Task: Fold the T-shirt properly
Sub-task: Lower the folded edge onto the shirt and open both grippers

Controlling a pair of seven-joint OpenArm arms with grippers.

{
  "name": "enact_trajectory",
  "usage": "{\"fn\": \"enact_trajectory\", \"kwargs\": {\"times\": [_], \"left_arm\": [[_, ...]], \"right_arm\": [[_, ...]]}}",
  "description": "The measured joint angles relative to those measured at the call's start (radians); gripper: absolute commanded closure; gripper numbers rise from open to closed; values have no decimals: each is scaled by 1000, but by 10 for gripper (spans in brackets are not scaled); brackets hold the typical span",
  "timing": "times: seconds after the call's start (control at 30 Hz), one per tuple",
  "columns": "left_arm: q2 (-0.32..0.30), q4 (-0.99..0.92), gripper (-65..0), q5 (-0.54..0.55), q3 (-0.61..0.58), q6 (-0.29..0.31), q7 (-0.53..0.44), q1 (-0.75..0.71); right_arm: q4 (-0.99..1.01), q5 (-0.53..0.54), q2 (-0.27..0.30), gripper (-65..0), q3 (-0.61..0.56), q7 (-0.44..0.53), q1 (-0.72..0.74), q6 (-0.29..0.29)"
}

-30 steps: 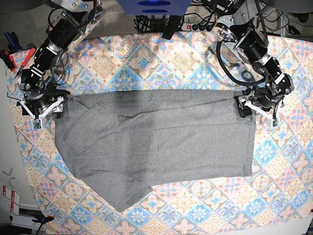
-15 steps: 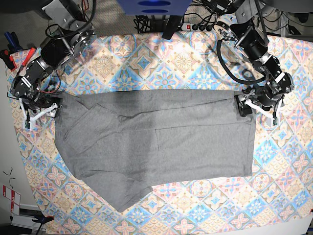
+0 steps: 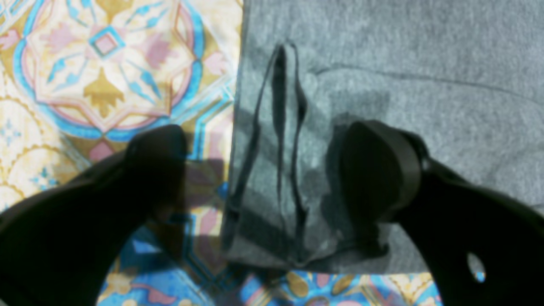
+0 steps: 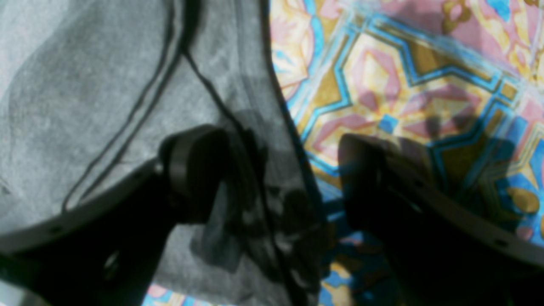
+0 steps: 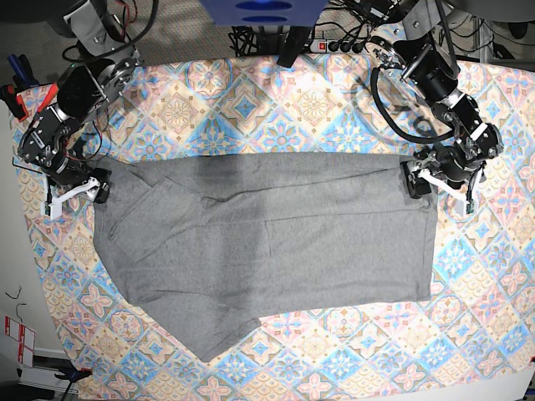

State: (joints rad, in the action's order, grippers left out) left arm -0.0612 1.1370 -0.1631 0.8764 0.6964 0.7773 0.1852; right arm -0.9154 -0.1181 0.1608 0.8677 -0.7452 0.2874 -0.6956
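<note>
Seeing the tablecloth [image 5: 251,92] under the grey T-shirt [image 5: 267,242] lying flat mid-table, I have the left gripper [image 5: 443,185] spread astride its right corner and the right gripper [image 5: 73,190] spread astride its left corner, neither pinching fabric.

My base camera looks straight down from high above, taking in the whole T-shirt and both my arms. Each wrist camera sits close behind its own fingers, facing down at the cloth. All three share the T-shirt's [image 5: 267,242] far corners: left wrist one, right wrist the other.
</note>
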Motion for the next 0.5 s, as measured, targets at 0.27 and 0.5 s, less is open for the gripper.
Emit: {"fn": "enact_trajectory", "kwargs": {"times": [0.27,0.5], "left_arm": [[3,2,-563,-3,-26,-9,3,0],[3,2,-247,-14,-127,-17,16,-18]], "right_arm": [[-10,-9,7,-436,-112,-92,6,19],[-53,2,6,-302,-199,-93,-46,23]]}}
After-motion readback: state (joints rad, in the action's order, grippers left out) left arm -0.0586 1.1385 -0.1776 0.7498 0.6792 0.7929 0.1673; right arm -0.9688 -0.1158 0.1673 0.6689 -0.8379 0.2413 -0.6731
